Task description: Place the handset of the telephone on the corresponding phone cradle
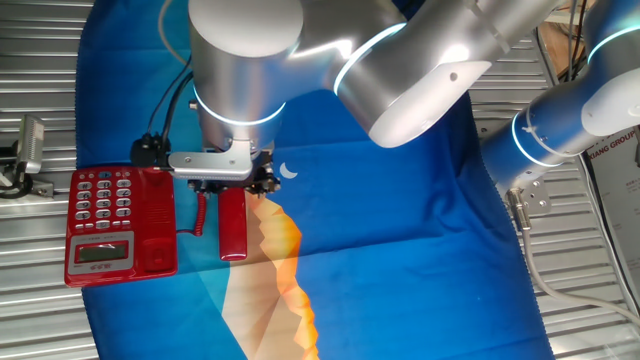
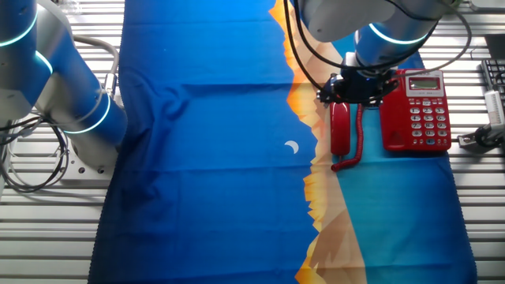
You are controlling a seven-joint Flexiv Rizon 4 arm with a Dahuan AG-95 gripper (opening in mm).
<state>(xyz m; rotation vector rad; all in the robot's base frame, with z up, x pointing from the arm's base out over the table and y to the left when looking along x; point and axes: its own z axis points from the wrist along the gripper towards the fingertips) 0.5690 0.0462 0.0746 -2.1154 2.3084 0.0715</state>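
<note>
The red telephone (image 1: 120,228) (image 2: 416,110) lies on the blue cloth, with grey-white keys and a small LCD panel. Its phone cradle (image 1: 160,215) (image 2: 392,118) is the plain red strip on the side facing the handset, and nothing rests in it. The handset (image 1: 232,228) (image 2: 340,130) lies apart from the base and parallel to it. The red coiled cord (image 1: 202,213) (image 2: 360,138) lies between handset and base. My gripper (image 1: 234,187) (image 2: 347,93) is over the handset's middle. The wrist hides the fingertips, so their hold does not show.
The blue cloth (image 1: 400,250) has an orange and pale pattern (image 1: 285,270) running beside the handset. Slatted metal table (image 1: 40,310) surrounds the cloth. A grey device with cables (image 1: 25,155) sits just past the phone. The arm's base (image 2: 75,118) stands at the opposite cloth edge.
</note>
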